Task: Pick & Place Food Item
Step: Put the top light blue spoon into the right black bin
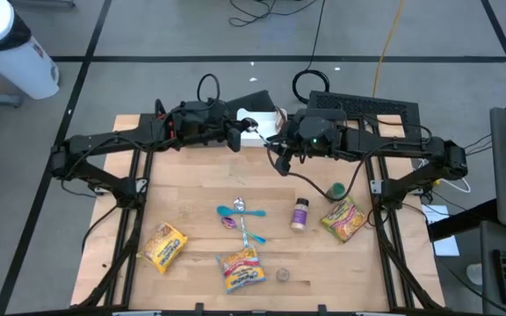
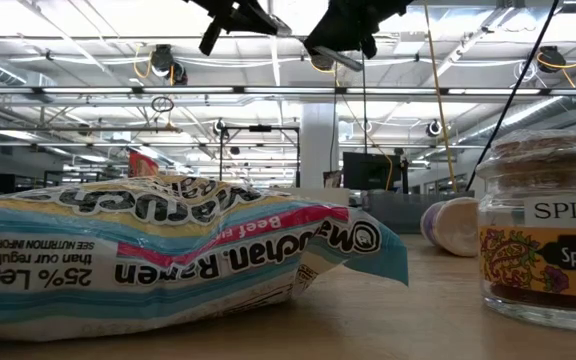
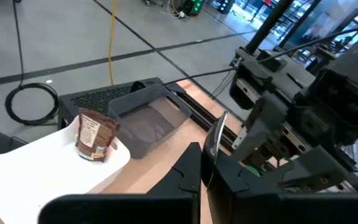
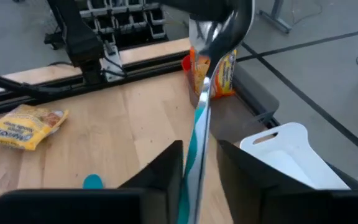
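Spoon handover above the tabletop's far edge.
Left gripper [image 3: 205, 167] jaws pinch the spoon [image 4: 211, 56]; right gripper [image 4: 197, 167] jaws, slightly spread, should clear it before retreating.

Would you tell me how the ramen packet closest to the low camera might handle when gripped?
The ramen packet looks puffy and creased, so probably light and crushable. Its glossy film may slip; lying flat, it should slide, not roll.
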Robot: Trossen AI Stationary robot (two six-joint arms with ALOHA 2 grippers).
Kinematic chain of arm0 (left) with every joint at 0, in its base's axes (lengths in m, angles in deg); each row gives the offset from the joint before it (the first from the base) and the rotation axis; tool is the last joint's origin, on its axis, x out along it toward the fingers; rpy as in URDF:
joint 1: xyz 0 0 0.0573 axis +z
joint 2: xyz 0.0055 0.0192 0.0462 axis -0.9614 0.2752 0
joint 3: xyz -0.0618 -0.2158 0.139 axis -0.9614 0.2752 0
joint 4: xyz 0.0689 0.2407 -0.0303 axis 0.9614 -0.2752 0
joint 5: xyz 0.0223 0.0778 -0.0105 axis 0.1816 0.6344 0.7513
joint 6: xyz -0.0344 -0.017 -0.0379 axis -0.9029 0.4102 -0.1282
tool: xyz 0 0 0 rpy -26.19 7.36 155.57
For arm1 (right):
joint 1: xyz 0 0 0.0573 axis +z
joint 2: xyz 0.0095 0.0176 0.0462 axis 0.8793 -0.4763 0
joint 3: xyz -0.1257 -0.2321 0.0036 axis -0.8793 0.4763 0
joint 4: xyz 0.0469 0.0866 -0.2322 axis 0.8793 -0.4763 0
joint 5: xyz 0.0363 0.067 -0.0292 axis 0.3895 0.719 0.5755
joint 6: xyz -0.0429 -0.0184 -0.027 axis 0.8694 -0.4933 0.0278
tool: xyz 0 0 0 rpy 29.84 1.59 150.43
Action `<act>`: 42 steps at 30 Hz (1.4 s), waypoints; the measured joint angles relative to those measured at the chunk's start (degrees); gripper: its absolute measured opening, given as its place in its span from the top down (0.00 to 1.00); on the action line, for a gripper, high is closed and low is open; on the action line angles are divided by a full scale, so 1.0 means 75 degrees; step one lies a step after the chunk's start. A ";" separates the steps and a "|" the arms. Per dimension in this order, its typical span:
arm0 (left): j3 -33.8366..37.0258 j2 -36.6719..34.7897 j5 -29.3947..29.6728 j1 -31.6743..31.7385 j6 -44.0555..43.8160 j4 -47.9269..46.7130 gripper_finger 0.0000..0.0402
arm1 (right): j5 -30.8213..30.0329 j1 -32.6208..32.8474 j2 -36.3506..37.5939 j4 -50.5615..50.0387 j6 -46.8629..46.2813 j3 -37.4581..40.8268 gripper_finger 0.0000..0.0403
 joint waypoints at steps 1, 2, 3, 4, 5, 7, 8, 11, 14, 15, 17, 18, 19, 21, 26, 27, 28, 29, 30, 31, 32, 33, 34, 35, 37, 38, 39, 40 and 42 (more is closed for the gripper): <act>0.0000 0.0000 -0.0016 -0.0003 -0.0014 0.0003 0.98 | -0.0023 -0.0003 -0.0001 0.0113 -0.0002 0.0000 0.73; 0.0000 0.0000 -0.0017 -0.0005 -0.0014 -0.0003 0.98 | -0.0032 -0.0006 -0.0003 0.0226 -0.0008 0.0000 0.70; 0.0000 0.0000 -0.0017 -0.0006 -0.0016 0.0000 0.98 | -0.0033 -0.0009 -0.0003 0.0354 -0.0014 0.0000 0.68; 0.0000 0.0000 -0.0017 -0.0007 -0.0021 -0.0003 0.98 | -0.0041 -0.0009 -0.0003 0.0501 -0.0037 0.0000 0.66; 0.0000 0.0000 -0.0013 -0.0009 -0.0044 -0.0003 0.99 | -0.0046 -0.0009 -0.0003 0.0629 -0.0089 0.0000 0.64; 0.0000 0.0000 -0.0004 -0.0006 -0.0099 -0.0002 0.99 | -0.0057 -0.0009 -0.0003 0.0786 -0.0171 0.0000 0.60; 0.0000 0.0000 0.0004 -0.0006 -0.0194 0.0012 0.98 | -0.0086 -0.0009 -0.0003 0.0797 -0.0182 0.0000 0.59; 0.0000 0.0000 0.0035 -0.0006 -0.0415 0.0182 0.98 | -0.0440 -0.0009 -0.0003 0.0589 -0.0177 0.0000 0.56; 0.0000 0.0000 0.0217 -0.0005 -0.0767 0.0306 0.99 | -0.0689 0.0016 -0.0003 0.0463 -0.0006 0.0000 0.56; 0.0000 0.0000 0.0267 -0.0003 -0.0903 0.0305 0.98 | -0.0846 0.0045 -0.0003 0.0432 0.0067 0.0000 0.57; 0.0000 0.0000 0.0414 0.0000 -0.1124 0.0303 0.98 | -0.1301 0.0113 -0.0003 0.0419 0.0309 0.0000 0.57; 0.0000 0.0000 0.0491 0.0000 -0.1237 0.0303 0.98 | -0.1539 0.0165 -0.0003 0.0424 0.0477 0.0000 0.58; 0.0000 0.0000 0.0533 0.0000 -0.1352 0.0307 0.98 | -0.1751 0.0210 -0.0003 0.0428 0.0659 0.0000 0.58; 0.0000 0.0000 0.0623 0.0000 -0.1589 0.0294 0.99 | -0.2048 0.0303 -0.0003 0.0418 0.0981 0.0000 0.59; 0.0000 0.0000 0.0688 0.0079 -0.2066 0.0093 0.99 | -0.2099 0.0370 -0.0003 0.0206 0.1130 0.0000 0.59; 0.0000 0.0000 0.0702 0.0104 -0.2096 0.0044 0.99 | -0.2105 0.0370 -0.0003 0.0160 0.1106 0.0000 0.59; 0.0000 0.0000 0.0718 0.0123 -0.2139 0.0011 0.99 | -0.2118 0.0370 -0.0003 0.0120 0.1106 0.0000 0.59; 0.0000 0.0000 0.0721 0.0139 -0.2191 -0.0013 0.99 | -0.2189 0.0367 -0.0003 0.0107 0.1112 0.0000 0.59; 0.0000 0.0000 0.0721 0.0164 -0.2258 -0.0030 0.98 | -0.2309 0.0367 -0.0003 0.0109 0.1149 0.0000 0.59; 0.0000 0.0000 0.0722 0.0180 -0.2324 -0.0044 0.98 | -0.2382 0.0367 -0.0003 0.0109 0.1216 0.0000 0.59; 0.0000 0.0000 0.0727 0.0206 -0.2384 -0.0039 0.98 | -0.2460 0.0370 -0.0003 0.0119 0.1261 0.0000 0.59; 0.0000 0.0000 0.0729 0.0210 -0.2413 -0.0049 0.99 | -0.2472 0.0370 -0.0003 0.0104 0.1281 0.0000 0.59; 0.0000 0.0000 0.0745 0.0213 -0.2434 -0.0049 0.99 | -0.2472 0.0370 -0.0003 0.0079 0.1279 0.0000 0.59; 0.0000 0.0000 0.0809 0.0213 -0.2447 -0.0042 0.99 | -0.2472 0.0367 -0.0003 0.0073 0.1278 0.0000 0.59; 0.0000 0.0003 0.0896 0.0213 -0.2465 -0.0049 0.98 | -0.2472 0.0367 -0.0003 0.0009 0.1278 0.0000 0.59; 0.0000 0.0006 0.0907 0.0213 -0.2500 -0.0050 0.98 | -0.2472 0.0367 -0.0003 -0.0020 0.1278 0.0000 0.59; 0.0000 0.0006 0.0916 0.0213 -0.2526 -0.0050 0.99 | -0.2472 0.0367 -0.0003 -0.0050 0.1278 0.0000 0.60; 0.0000 0.0006 0.0916 0.0213 -0.2537 -0.0047 0.99 | -0.2472 0.0367 -0.0003 -0.0080 0.1278 0.0000 0.60; 0.0000 0.0009 0.0918 0.0213 -0.2540 -0.0048 0.99 | -0.2472 0.0367 -0.0003 -0.0112 0.1278 0.0000 0.63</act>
